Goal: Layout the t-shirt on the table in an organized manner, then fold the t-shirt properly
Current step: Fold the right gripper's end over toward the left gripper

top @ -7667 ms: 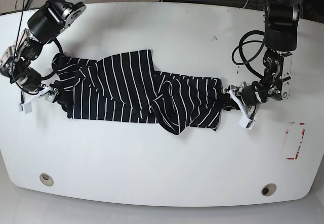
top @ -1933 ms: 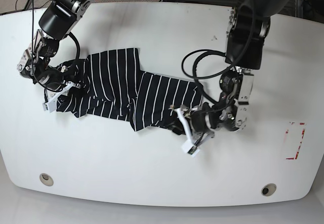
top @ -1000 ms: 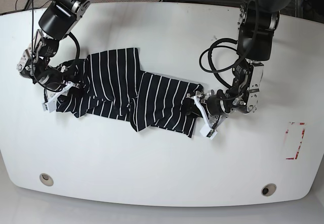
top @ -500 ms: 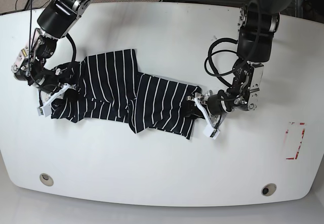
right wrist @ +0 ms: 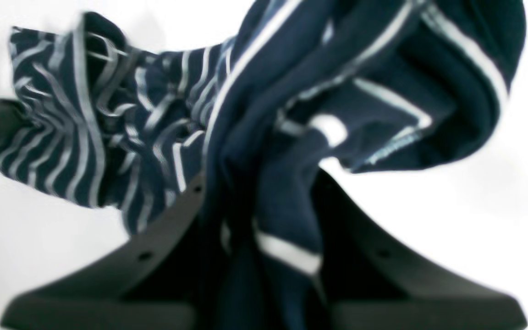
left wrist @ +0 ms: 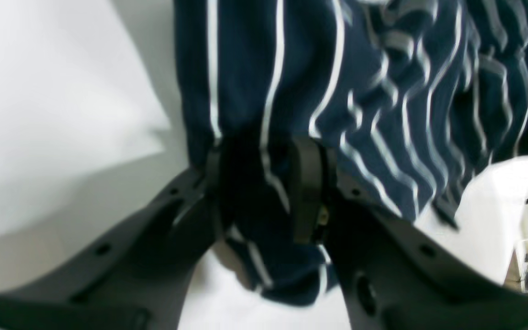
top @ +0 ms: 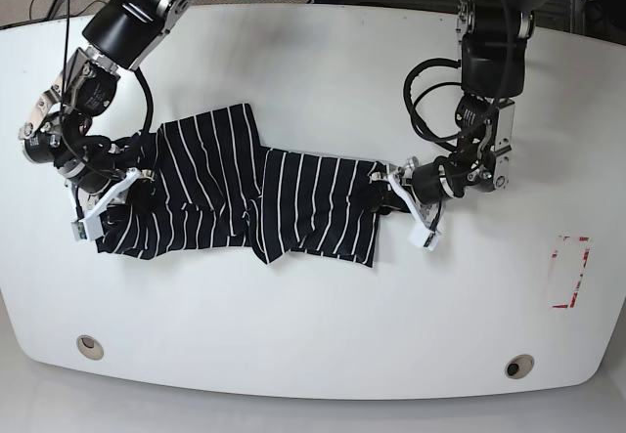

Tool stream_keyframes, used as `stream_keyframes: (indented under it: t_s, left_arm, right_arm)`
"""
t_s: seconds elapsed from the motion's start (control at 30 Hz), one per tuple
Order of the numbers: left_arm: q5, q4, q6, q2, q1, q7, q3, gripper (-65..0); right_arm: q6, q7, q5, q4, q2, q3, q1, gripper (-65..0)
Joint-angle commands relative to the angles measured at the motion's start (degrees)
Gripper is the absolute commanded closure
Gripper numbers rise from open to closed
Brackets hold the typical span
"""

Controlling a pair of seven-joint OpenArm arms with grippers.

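The black t-shirt (top: 245, 194) with thin white stripes lies crumpled and stretched sideways across the middle of the white table (top: 313, 335). At the shirt's right end in the base view, my left gripper (top: 391, 194) is shut on a bunched edge. The left wrist view shows its fingers (left wrist: 307, 183) clamped on striped fabric (left wrist: 374, 91), with the left gripper (left wrist: 259, 183) low over the table. At the shirt's left end my right gripper (top: 103, 208) is shut on the cloth. In the right wrist view the right gripper (right wrist: 259, 215) pinches a thick fold of t-shirt (right wrist: 337, 91).
Two round grey grommets (top: 89, 346) (top: 518, 367) sit near the table's front edge. A red-and-white sticker (top: 569, 272) lies at the right. Black cables loop from the left arm (top: 489, 52) above the shirt's right end. The right arm (top: 117, 32) reaches in from the back left.
The right gripper has moved right and a little toward the front, and the left gripper left, toward the middle. The shirt is shorter between them.
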Motion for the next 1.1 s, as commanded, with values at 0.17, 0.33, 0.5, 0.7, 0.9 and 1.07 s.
stream_keyframes:
  t_s: [0.17, 0.33, 0.5, 0.7, 0.9, 1.07]
  left_arm:
    - [4.68, 9.24, 6.9, 0.1, 4.73, 9.29, 0.24, -17.5]
    - [4.68, 14.42, 7.61, 1.85, 5.96, 12.02, 0.06, -17.5]
    - [4.68, 18.2, 7.61, 2.12, 6.84, 15.18, 0.06, -17.5]
    - [4.68, 21.1, 7.61, 3.79, 7.9, 16.76, 0.06, -17.5]
    - [4.68, 21.28, 7.61, 3.88, 8.07, 16.76, 0.06, -17.5]
    - [4.77, 21.19, 7.61, 4.05, 8.07, 16.76, 0.33, -17.6]
  right_arm:
    - [0.08, 1.65, 0.94, 3.86, -3.26, -4.06, 2.59, -5.5]
    - [0.08, 3.76, 0.94, 3.94, -6.6, -5.73, 2.67, -5.5]
    - [0.08, 6.13, 0.85, 3.86, -8.09, -9.15, 2.67, -5.5]
    - [0.08, 7.27, 0.85, 3.86, -9.5, -10.65, 2.67, -5.5]
    - [0.08, 8.06, 0.85, 3.86, -11.17, -10.74, 2.85, -5.5]
    - [0.08, 8.06, 0.85, 3.86, -12.84, -10.82, 3.73, -5.5]
